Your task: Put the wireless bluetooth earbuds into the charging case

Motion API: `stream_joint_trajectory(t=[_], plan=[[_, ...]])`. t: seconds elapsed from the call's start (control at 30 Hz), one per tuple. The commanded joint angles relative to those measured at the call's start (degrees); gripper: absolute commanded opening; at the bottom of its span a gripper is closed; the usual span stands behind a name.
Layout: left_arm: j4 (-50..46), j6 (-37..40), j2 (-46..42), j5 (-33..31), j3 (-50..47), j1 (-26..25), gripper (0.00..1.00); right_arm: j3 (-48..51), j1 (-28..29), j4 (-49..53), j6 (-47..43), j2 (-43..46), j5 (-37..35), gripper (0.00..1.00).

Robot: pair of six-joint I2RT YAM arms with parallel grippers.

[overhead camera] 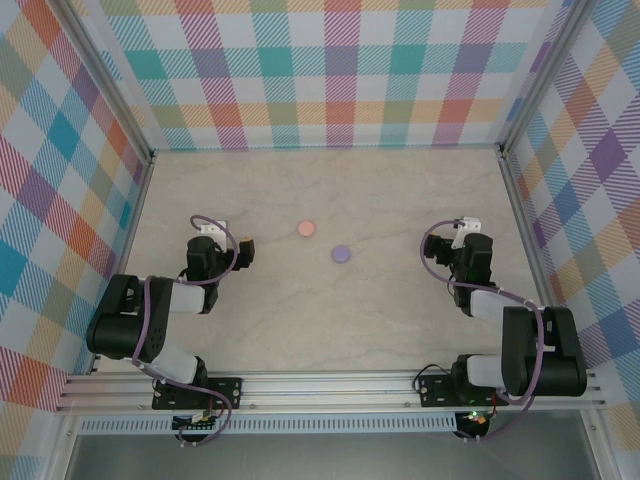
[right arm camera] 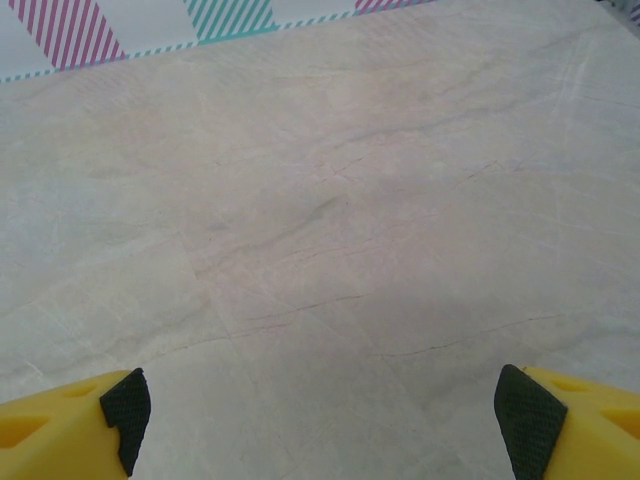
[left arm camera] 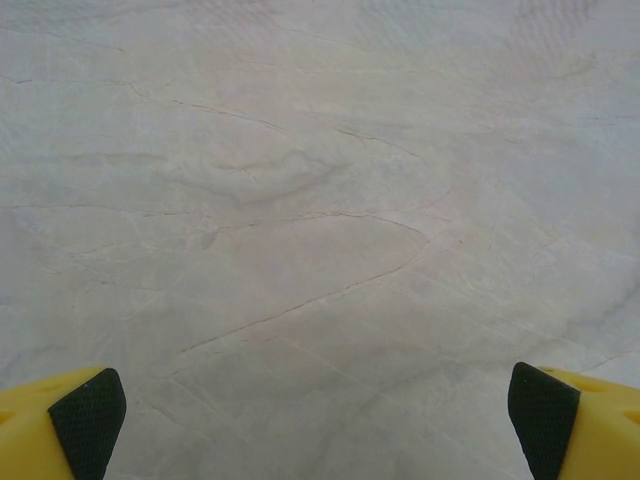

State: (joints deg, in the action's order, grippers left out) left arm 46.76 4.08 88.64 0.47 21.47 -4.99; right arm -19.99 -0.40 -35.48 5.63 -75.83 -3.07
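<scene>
– Two pincers on the list. State of each?
– Left pincer (left arm camera: 320, 425): released, jaws wide, bare table (overhead camera: 330, 330) between them. Right pincer (right arm camera: 320, 415): likewise released, nothing held.
– One case. Where?
– Case (overhead camera: 341, 254): flat on the table, mid-scene, between the arms. It lies to the right of the left pincer and to the left of the right one, at about the same depth as both. It is round, so it has no long axis to line up with. Neither arm is clearly nearer; the left by a shade, at a guess.
– Earbuds?
– Too small to make out from above. I cannot tell whether they sit inside the case.
– Other items?
– One pink disc (overhead camera: 306, 229), just far-left of the case, apart from it.
– Surface and room?
– Pale marbled table, smooth. Plaid walls (overhead camera: 330, 70) on the left, far and right sides. Ample room around the case.
</scene>
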Motion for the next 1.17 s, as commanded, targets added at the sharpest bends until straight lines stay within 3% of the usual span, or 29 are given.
stream_joint_trajectory(t=[0.0,0.27,0.37,1.13], plan=[[5.02,0.81,0.51,1.07,-0.64,0.86,1.0,-1.98,-0.4,-5.18,-2.41,-2.09,2.92,0.91],[-0.84,-1.51,1.01,-3.85,2.78,0.9,1.0,-4.95,-0.4,-7.69,-4.25,-10.86,5.71,0.95],[-0.76,-1.96,1.12,-4.59,2.79,1.04,1.0,-5.06,-0.39,-7.8,-4.55,-11.07,6.49,1.0],[-0.87,-1.96,1.1,-4.59,2.81,1.04,1.0,-4.88,-0.4,-7.97,-4.57,-10.95,6.65,1.0]])
